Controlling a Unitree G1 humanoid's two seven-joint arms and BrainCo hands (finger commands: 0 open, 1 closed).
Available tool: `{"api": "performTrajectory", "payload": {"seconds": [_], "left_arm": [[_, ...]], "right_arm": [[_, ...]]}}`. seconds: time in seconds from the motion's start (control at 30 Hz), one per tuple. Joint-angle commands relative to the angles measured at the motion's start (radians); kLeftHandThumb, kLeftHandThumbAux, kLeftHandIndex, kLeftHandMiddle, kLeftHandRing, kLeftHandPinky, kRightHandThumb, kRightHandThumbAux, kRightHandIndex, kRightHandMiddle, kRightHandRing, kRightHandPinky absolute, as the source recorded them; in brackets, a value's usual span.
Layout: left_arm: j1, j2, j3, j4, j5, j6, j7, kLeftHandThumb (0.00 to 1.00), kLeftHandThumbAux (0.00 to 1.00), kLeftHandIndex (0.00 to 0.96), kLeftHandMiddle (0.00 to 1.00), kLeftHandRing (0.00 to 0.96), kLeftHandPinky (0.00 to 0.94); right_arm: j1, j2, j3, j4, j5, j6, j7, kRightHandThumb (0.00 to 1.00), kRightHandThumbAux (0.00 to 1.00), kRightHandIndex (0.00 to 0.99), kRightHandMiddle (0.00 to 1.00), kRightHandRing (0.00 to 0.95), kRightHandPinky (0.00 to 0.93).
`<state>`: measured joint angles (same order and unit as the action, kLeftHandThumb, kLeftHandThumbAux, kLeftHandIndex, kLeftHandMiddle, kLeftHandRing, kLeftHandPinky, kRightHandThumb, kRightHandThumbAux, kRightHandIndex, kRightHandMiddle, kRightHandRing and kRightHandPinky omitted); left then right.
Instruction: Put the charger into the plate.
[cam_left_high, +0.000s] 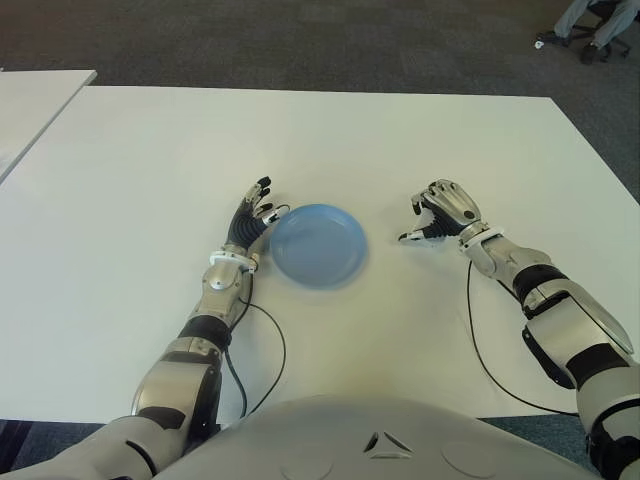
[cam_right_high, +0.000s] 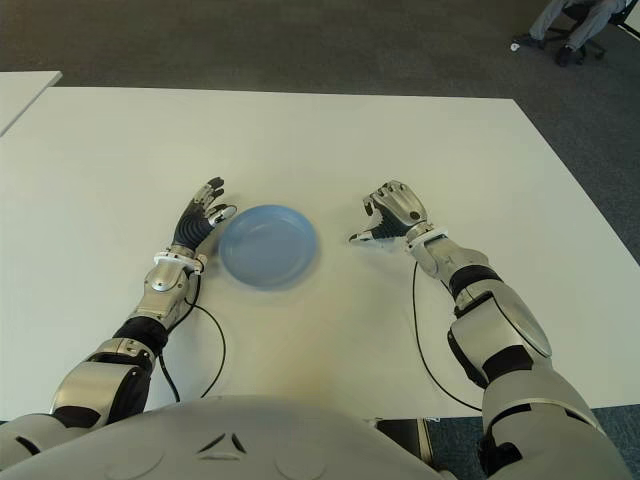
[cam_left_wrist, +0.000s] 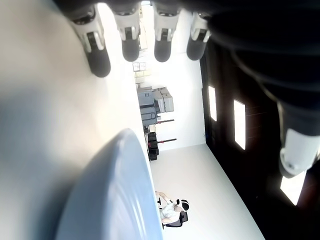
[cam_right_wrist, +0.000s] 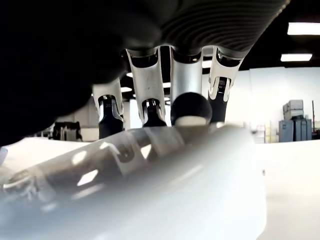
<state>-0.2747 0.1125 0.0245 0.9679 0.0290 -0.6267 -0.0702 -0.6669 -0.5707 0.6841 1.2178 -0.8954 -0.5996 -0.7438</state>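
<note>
- A white worktop (cam_left_high: 320, 130) fills most of the head views, with a round blue plate (cam_left_high: 318, 244) near its middle, and nothing lies in the plate.
- The left hand (cam_left_high: 252, 215) lies just beside the plate's left rim, dark fingers (cam_left_high: 262, 188) stretched out and slightly spread, holding nothing.
- The right hand (cam_left_high: 440, 215) sits to the right of the plate, apart from it, with bare worktop between them. Its fingers (cam_left_high: 452, 197) are curled down over a small white thing, with the thumb out toward the plate.
- That white thing, the charger (cam_right_wrist: 150, 195), barely peeks out under the palm in the head views. The right wrist view shows it plainly: a smooth, glossy white block filling the lower part of the picture, with the fingertips pressed on its far edge.
- The left wrist view shows what the head views do not: four straight fingertips over the white surface, the plate's blue rim close by, and a far room with shelving, ceiling lights and a seated person (cam_left_wrist: 170, 209).
- No writing or label can be read on the charger, plate or hands.
- The worktop has wide open room on every side of the plate. Its far and right edges give way to dark carpet (cam_left_high: 300, 40); a second white table (cam_left_high: 30, 100) stands at the far left.
- A thin black cable (cam_left_high: 480, 350) trails on the worktop beside each forearm.
- Someone's legs and a chair base (cam_left_high: 590, 30) show at the far right corner.
</note>
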Motion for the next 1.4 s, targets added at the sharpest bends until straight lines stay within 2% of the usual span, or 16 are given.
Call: {"api": "performTrajectory", "payload": {"seconds": [0.03, 0.9, 1.4], "left_arm": [[0.052, -0.003, -0.003, 0.056, 0.007, 0.030, -0.013, 0.000, 0.530, 0.026, 0.049, 0.044, 0.032], [0.042, 0.000, -0.010, 0.068, 0.025, 0.045, 0.000, 0.000, 0.540, 0.041, 0.057, 0.052, 0.040], [0.036, -0.002, -0.010, 0.067, 0.033, 0.072, 0.002, 0.000, 0.537, 0.059, 0.062, 0.058, 0.057]], "right_arm": [[0.024, 0.005, 0.004, 0.004, -0.001, -0.011, 0.020, 0.724, 0.714, 0.825, 0.897, 0.902, 0.906], [0.026, 0.009, -0.004, -0.004, 0.002, -0.012, 0.013, 0.847, 0.707, 0.848, 0.907, 0.904, 0.900], [0.019, 0.011, -0.025, -0.032, 0.023, -0.050, 0.003, 0.891, 0.711, 0.852, 0.913, 0.906, 0.899]]}}
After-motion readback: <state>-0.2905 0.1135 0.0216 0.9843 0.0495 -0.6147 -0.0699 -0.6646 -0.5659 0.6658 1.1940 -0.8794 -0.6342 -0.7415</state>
